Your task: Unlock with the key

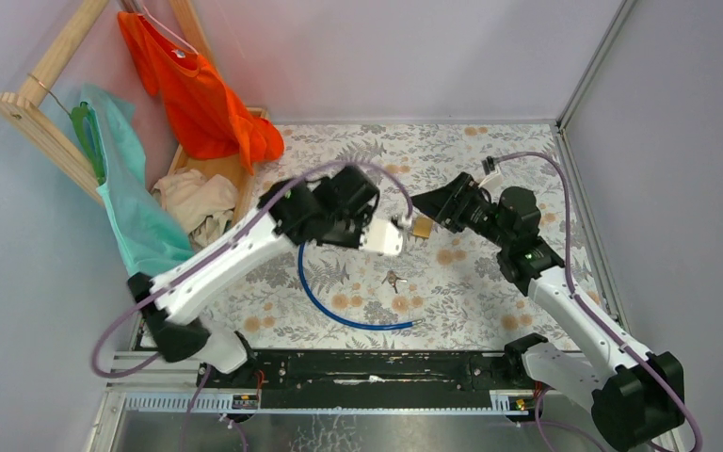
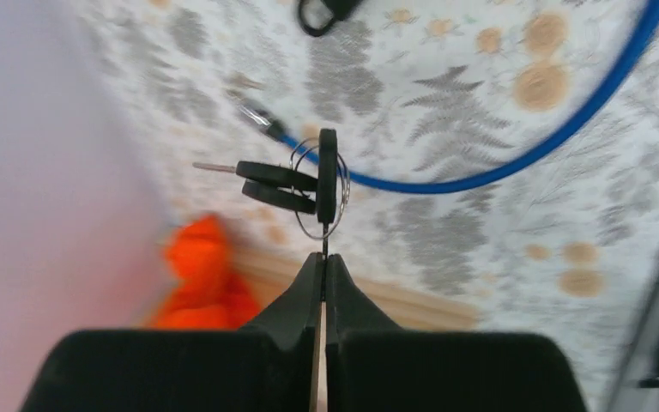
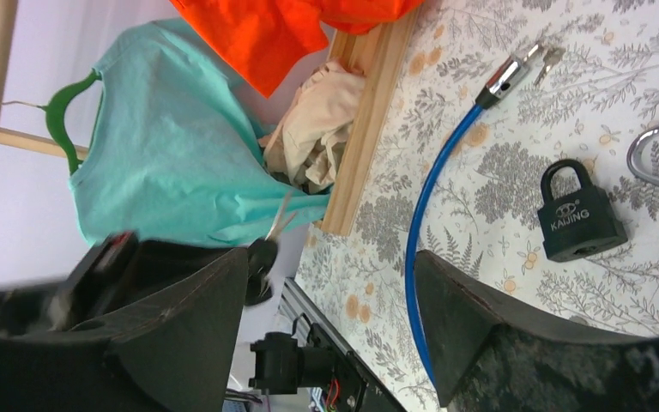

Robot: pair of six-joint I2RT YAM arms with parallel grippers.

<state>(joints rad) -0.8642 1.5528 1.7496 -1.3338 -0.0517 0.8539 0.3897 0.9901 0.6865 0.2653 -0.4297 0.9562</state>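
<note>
So the left gripper is clamped tight on the blade of the key, black head poking out beyond the tips above the blue cable, while the right gripper gapes wide with nothing in it.

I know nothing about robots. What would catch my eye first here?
The bright orange shirt hanging at the back left, beside a teal shirt. Mid-table the two arms meet head-on, the left arm pinching the key, black-headed on a ring, in shut jaws. A blue cable curves across the flowered table.
</note>
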